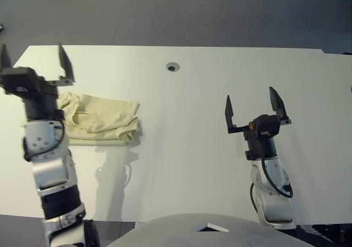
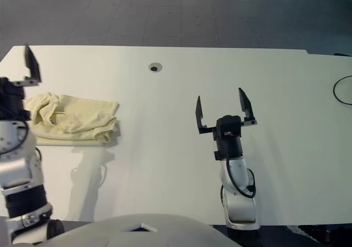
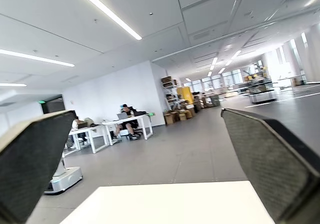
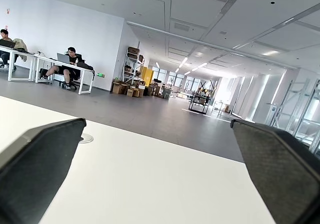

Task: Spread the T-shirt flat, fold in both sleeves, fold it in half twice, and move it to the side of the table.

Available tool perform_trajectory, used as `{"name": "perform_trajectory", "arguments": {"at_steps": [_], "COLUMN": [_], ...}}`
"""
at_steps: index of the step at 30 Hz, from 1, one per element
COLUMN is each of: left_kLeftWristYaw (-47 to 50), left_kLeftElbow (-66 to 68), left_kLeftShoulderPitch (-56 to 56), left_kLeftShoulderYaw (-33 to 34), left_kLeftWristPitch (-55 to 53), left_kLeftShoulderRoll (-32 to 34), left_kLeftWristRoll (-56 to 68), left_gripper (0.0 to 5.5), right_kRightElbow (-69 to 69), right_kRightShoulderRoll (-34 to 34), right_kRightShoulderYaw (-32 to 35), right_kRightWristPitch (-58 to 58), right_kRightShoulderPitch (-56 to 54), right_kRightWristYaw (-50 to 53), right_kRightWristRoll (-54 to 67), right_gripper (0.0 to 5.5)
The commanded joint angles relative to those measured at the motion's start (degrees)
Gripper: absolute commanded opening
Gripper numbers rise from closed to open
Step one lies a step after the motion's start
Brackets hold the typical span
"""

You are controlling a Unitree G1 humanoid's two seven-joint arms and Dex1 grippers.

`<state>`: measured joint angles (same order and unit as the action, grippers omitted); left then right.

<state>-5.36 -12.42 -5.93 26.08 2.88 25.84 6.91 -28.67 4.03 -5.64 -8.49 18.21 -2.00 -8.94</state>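
A pale yellow T-shirt (image 1: 102, 120) lies folded into a small bundle at the left side of the white table (image 1: 187, 164). My left gripper (image 1: 34, 64) is raised just left of the shirt, fingers pointing up and open, holding nothing. My right gripper (image 1: 256, 105) stands at the table's right-middle, fingers (image 1: 229, 112) upward and open, far from the shirt. In the right eye view the T-shirt (image 2: 74, 120) sits between the left arm and the table's middle. Each wrist view has its two dark pads (image 4: 40, 169) wide apart.
A small round grommet hole (image 1: 172, 67) sits near the table's far edge. A black cable loop (image 2: 344, 90) lies at the table's right edge. Dark floor lies beyond the far edge.
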Motion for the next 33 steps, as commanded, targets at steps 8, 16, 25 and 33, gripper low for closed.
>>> {"name": "perform_trajectory", "arguments": {"at_steps": [8, 16, 25, 33], "left_kLeftWristYaw": [-3.71, -1.11, -8.72, -20.64], "left_kLeftElbow": [37.6, 57.64, 49.41, 22.68], "left_kLeftShoulderPitch": [-3.58, -6.07, 2.47, 10.44], "left_kLeftShoulderYaw": [-4.15, -14.57, -20.43, -19.74], "left_kLeftWristPitch": [8.38, 14.45, 13.02, -1.84], "left_kLeftShoulderRoll": [19.84, 24.64, 23.03, 18.04], "left_kLeftWristRoll": [-14.93, -24.65, -23.84, -11.81], "left_gripper": [5.4, 5.4, 5.4, 5.4], "right_kRightElbow": [-11.27, -13.23, -13.34, -13.39], "right_kRightShoulderRoll": [2.01, 2.56, 2.64, 8.01], "right_kRightShoulderYaw": [-2.84, -2.65, -2.81, -4.98], "right_kRightWristPitch": [15.12, 16.66, 16.97, 29.25], "right_kRightShoulderPitch": [4.34, 5.32, 4.56, 0.65], "right_kRightWristYaw": [-4.03, -4.67, -5.2, -13.67], "right_kRightWristRoll": [-1.73, -0.49, 1.29, 4.53], "right_gripper": [5.39, 5.39, 5.39, 5.39]}}
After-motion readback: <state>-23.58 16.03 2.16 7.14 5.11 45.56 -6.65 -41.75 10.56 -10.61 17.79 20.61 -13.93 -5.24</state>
